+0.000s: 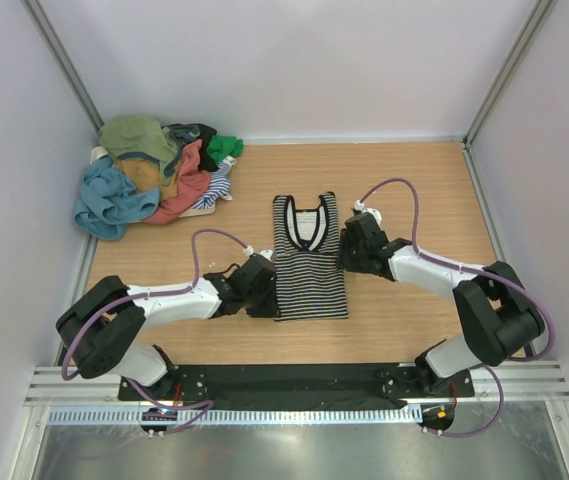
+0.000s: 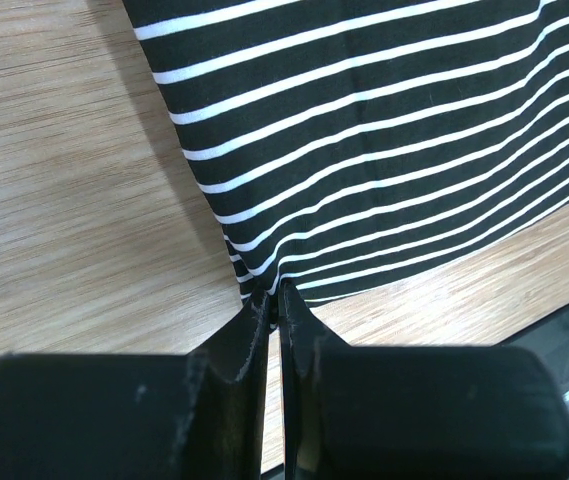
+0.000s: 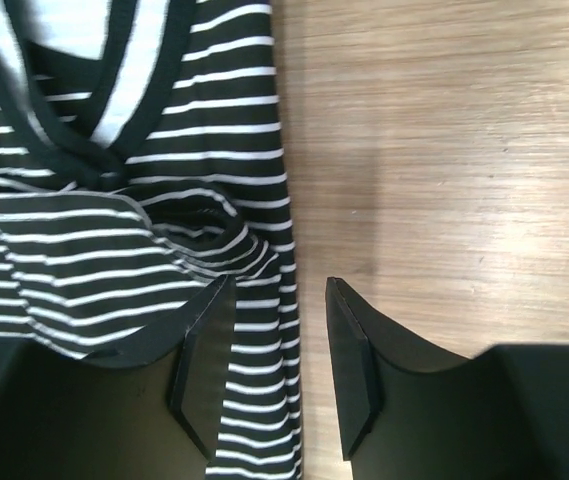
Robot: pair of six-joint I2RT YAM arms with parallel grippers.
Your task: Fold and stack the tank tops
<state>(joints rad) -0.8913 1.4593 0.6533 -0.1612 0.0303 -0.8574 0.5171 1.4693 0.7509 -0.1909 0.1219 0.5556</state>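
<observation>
A black-and-white striped tank top (image 1: 309,275) lies flat in the middle of the wooden table, neckline toward the far wall. My left gripper (image 1: 269,292) is at its near left corner. In the left wrist view the gripper (image 2: 275,293) is shut on that hem corner of the striped top (image 2: 384,130). My right gripper (image 1: 347,247) hovers at the top's right edge, about halfway down. In the right wrist view it (image 3: 279,282) is open, with the bunched right edge of the striped cloth (image 3: 114,260) lying between its fingers. The other tank tops (image 1: 149,180) are heaped at the back left.
The heap holds an olive top (image 1: 139,135), a teal-blue one (image 1: 109,200), a coral one (image 1: 184,190) and a green one (image 1: 226,147). White walls with metal posts close in the table on three sides. A black base plate (image 1: 294,380) runs along the near edge.
</observation>
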